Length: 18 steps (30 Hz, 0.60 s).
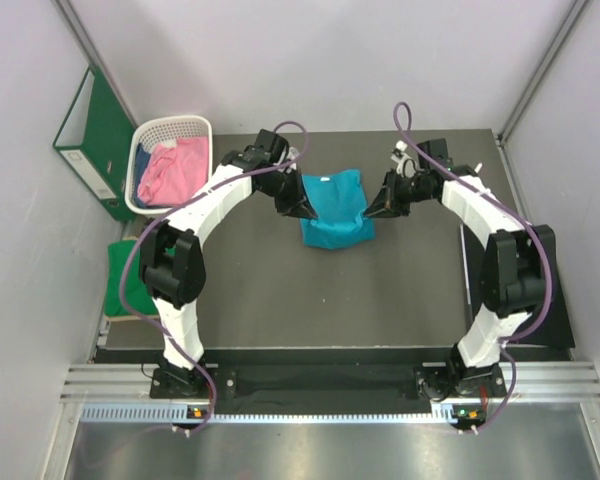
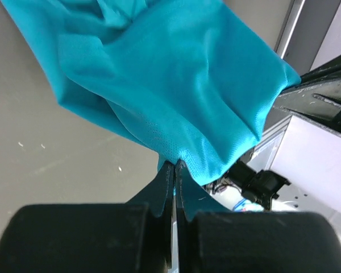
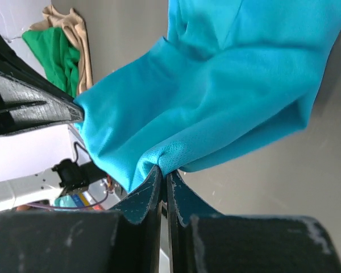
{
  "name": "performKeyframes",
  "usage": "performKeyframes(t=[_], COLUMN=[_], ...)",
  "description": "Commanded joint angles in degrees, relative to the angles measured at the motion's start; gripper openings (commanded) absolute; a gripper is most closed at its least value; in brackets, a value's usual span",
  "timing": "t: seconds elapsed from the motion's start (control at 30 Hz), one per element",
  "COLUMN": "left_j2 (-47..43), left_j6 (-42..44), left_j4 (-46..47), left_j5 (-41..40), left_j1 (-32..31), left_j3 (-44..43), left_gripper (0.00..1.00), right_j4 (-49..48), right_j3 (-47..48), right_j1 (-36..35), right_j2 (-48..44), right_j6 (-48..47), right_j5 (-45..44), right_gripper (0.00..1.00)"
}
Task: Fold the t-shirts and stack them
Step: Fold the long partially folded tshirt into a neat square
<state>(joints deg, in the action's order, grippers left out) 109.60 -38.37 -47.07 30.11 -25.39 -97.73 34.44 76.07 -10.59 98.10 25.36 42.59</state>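
Between our two shut sets of jaws, the teal-blue t-shirt (image 1: pixel 332 210) is stretched above the far middle of the dark table (image 1: pixel 280 310). Our left gripper (image 1: pixel 302 208) pinches the shirt's left edge and our right gripper (image 1: pixel 372 210) pinches its right edge. The two face each other with the cloth spanning the gap. In the left wrist view, we see both fingers pressed tight on a fold of teal fabric, which fans out beyond the tips. The right wrist view shows the same: fingers nipped together on a bunched edge, the fabric spreading past the tips toward the opposite gripper. Part of the shirt sags on the side of the jaws nearer our bases. Well left of the left jaws, a white lattice basket (image 1: pixel 180 124) holds the pink t-shirt (image 1: pixel 172 170), with a green ring binder (image 1: pixel 95 140) upright just beyond it. The green t-shirt (image 1: pixel 128 278) lies at the table's left edge, well apart from both jaws.
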Motion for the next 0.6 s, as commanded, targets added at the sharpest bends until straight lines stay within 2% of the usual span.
performKeyframes(t=[0.0, 0.27, 0.57], left_j2=[2.19, 7.90, 17.48], left_j6=[2.33, 1.72, -0.56], left_j4=[0.04, 8.04, 15.95], left_j5=[1.01, 4.08, 10.31], left_j1=[3.06, 8.59, 10.27], left_j3=[-5.53, -10.89, -18.19], left_gripper=[0.00, 0.00, 0.00], right_j4=[-0.95, -7.97, -17.73], right_j3=[8.73, 17.52, 21.83], right_j1=[0.83, 0.92, 1.01], right_j2=[5.95, 16.23, 22.56], right_j6=[-3.57, -1.81, 1.88], right_j5=[0.74, 1.27, -0.22], right_gripper=[0.04, 0.05, 0.06])
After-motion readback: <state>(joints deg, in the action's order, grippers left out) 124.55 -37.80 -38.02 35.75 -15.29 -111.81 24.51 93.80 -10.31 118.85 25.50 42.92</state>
